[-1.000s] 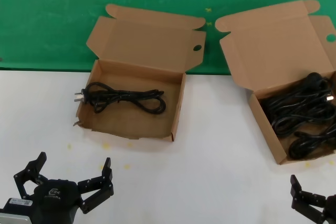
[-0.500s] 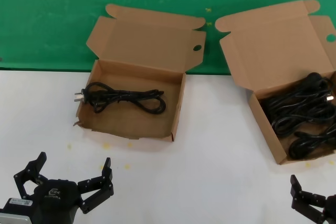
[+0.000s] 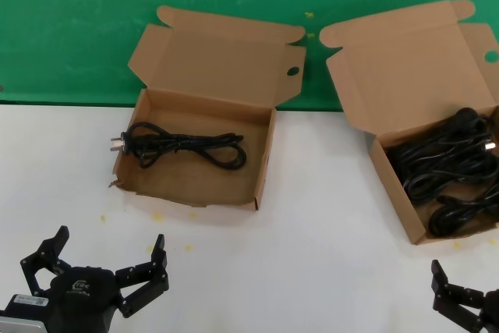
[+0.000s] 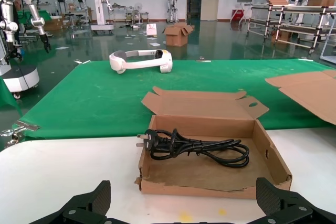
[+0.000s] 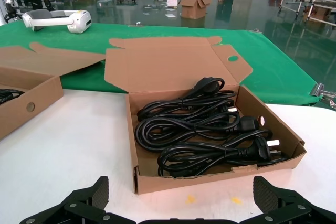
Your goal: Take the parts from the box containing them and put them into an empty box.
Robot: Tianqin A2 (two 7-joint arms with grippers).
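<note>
The torn-fronted cardboard box (image 3: 187,197) lies at the left with its lid open and holds one black coiled cord (image 3: 187,146). It also shows in the left wrist view (image 4: 199,188) with the cord (image 4: 199,146) inside. The intact-fronted box (image 3: 394,193) at the right holds several black cords (image 3: 452,173); the right wrist view shows this box (image 5: 184,180) and its cords (image 5: 205,129). My left gripper (image 3: 109,245) (image 4: 184,203) is open and empty, low near the table's front, short of the torn box. My right gripper (image 3: 468,306) (image 5: 181,203) is open and empty, in front of the full box.
Both boxes stand on a white table (image 3: 312,255) with small yellow marks. A green mat (image 3: 78,29) runs behind the boxes under their open lids. A white headset-like object (image 4: 139,60) lies far back on the green surface.
</note>
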